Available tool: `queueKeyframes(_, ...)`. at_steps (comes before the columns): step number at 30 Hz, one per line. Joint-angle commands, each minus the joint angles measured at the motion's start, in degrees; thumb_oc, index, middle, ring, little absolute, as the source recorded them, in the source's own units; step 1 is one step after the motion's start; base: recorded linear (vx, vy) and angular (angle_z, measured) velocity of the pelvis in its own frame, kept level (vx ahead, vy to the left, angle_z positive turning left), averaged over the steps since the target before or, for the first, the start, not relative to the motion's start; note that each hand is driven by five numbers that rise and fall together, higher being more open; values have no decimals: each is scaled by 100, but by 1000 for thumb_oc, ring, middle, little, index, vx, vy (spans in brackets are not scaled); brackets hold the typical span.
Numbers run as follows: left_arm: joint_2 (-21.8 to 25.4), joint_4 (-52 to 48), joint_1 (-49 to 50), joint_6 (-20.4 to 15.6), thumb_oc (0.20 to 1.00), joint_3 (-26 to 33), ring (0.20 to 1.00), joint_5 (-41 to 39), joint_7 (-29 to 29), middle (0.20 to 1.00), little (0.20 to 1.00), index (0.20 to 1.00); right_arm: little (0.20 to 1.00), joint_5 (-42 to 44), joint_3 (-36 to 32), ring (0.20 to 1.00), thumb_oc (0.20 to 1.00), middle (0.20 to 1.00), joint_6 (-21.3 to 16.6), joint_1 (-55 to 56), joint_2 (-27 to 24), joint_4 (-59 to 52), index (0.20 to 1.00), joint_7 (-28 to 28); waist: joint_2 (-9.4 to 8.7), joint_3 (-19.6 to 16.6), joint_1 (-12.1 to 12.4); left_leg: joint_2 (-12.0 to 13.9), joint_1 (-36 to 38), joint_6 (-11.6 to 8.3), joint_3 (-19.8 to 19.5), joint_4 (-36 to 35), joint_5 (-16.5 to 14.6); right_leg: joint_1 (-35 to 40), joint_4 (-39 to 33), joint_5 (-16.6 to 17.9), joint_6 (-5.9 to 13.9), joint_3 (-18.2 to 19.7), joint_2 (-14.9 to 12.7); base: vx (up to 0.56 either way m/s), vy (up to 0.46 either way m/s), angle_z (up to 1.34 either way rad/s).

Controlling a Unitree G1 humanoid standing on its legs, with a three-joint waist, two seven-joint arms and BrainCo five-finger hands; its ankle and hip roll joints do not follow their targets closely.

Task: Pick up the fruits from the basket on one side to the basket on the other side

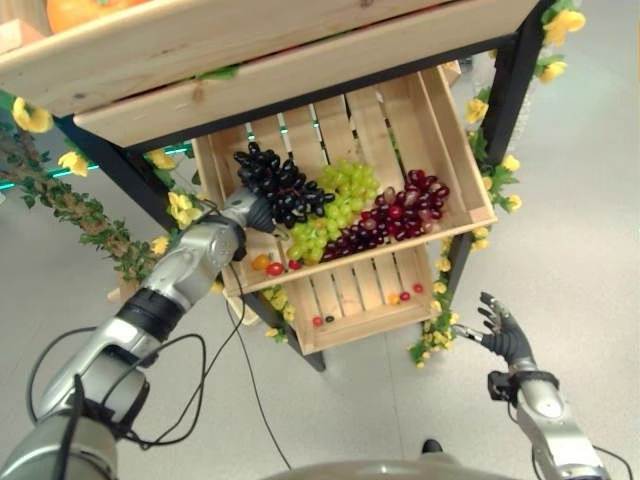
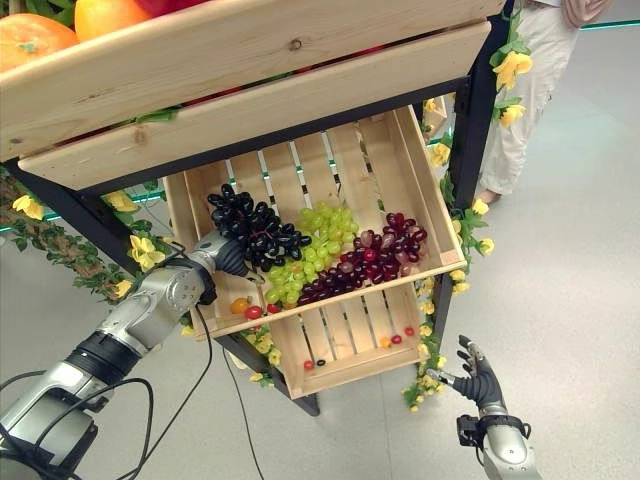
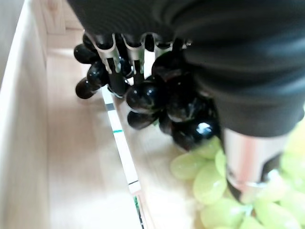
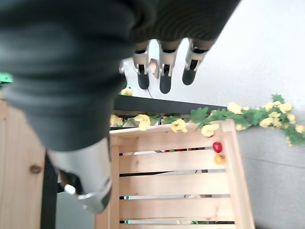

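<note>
A slatted wooden crate [image 1: 452, 135] on the stand's middle shelf holds a bunch of black grapes [image 1: 280, 185], green grapes [image 1: 335, 210] and red grapes [image 1: 400, 218]. My left hand [image 1: 255, 213] reaches in over the front left corner. Its straight fingers [image 3: 110, 50] rest beneath the black grapes [image 3: 143, 95], tips among the berries, and its thumb [image 3: 248, 162] lies by the green grapes [image 3: 209, 183]. My right hand [image 1: 505, 335] hangs open in the air to the right of the lower crate [image 1: 350, 295], holding nothing.
Small red and orange fruits [image 1: 268, 265] lie in the upper crate's front left corner, and a few more [image 1: 404, 294] in the lower crate. Oranges [image 2: 100, 15] sit in the top crate. Yellow flower garlands [image 1: 60, 195] wrap the stand's black legs. A person [image 2: 530, 90] stands behind, to the right.
</note>
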Motion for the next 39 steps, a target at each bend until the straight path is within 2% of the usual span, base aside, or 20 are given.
queueKeyframes(1,586,8,-958,-54,1000,368,1000,-272,271,1000,1000,1000,1000,11,-216,1000,1000,1000,-335,-143,-53,-271,1000,-62,-71,102,181,256,119,-382,46,73,-280,84,25,-416,449,-378,-163,0,0,0)
queueKeyframes(11,1239,-225,-2073,-259,1000,-387,1000,-699,209,1000,1000,1000,1000,88,-180,1000,1000,1000,-398,-179,-76,-85,1000,-93,-3,24,221,250,130,-398,4,68,-265,134,25,-418,475,-472,-172,3,-8,4)
queueKeyframes(13,1488,-323,-2206,-317,1000,-537,1000,-812,123,1000,1000,1000,1000,99,-188,1000,1000,1000,-409,-208,-74,-50,1000,-96,29,0,253,256,145,-405,-1,65,-263,148,25,-418,481,-496,-177,0,0,0)
queueKeyframes(17,1749,-329,-2333,-356,1000,-620,1000,-1029,141,1000,1000,1000,1000,111,-170,1000,1000,1000,-432,-226,-39,12,1000,-82,54,-28,292,252,148,-415,-11,59,-257,175,25,-420,489,-545,-183,-2,-4,3)
queueKeyframes(27,1991,-488,-2466,-431,1000,-785,1000,-1345,-3,1000,1000,1000,1000,113,-161,1000,1000,1000,-436,-271,-14,140,1000,-80,45,-60,320,242,161,-414,-32,42,-261,192,25,-405,499,-597,-188,0,-4,5)
queueKeyframes(33,2026,-764,-2260,-468,1000,-604,1000,-1695,-80,1000,1000,1000,1000,81,-179,1000,1000,1000,-442,-258,44,128,1000,-71,9,-66,339,250,163,-415,-27,36,-265,191,25,-404,498,-592,-191,0,0,0)
queueKeyframes(34,1903,-851,-1976,-485,1000,-344,1000,-2085,-90,1000,1000,1000,1000,114,-209,1000,1000,1000,-439,-255,91,121,1000,-90,-22,-51,353,258,196,-424,-40,49,-304,228,25,-432,492,-588,-177,0,0,0)
queueKeyframes(35,1908,-866,-1942,-483,1000,-306,1000,-2085,-94,1000,1000,1000,1000,115,-204,1000,1000,1000,-439,-257,76,119,1000,-90,-11,-54,342,252,181,-416,-39,39,-275,211,25,-409,489,-591,-181,0,0,0)
queueKeyframes(36,1695,-970,-1444,-511,1000,-13,1000,-2546,-270,1000,1000,1000,1000,151,-261,1000,1000,1000,-447,-268,115,73,1000,-81,-70,-37,333,271,215,-423,-60,57,-318,240,25,-445,471,-555,-146,0,0,0)
queueKeyframes(39,1483,-1150,-899,-536,1000,242,1000,-2869,-442,1000,1000,1000,1000,196,-287,1000,1000,1000,-462,-270,120,12,1000,-82,-112,-50,291,288,213,-417,-62,53,-297,220,25,-438,436,-522,-119,0,0,0)
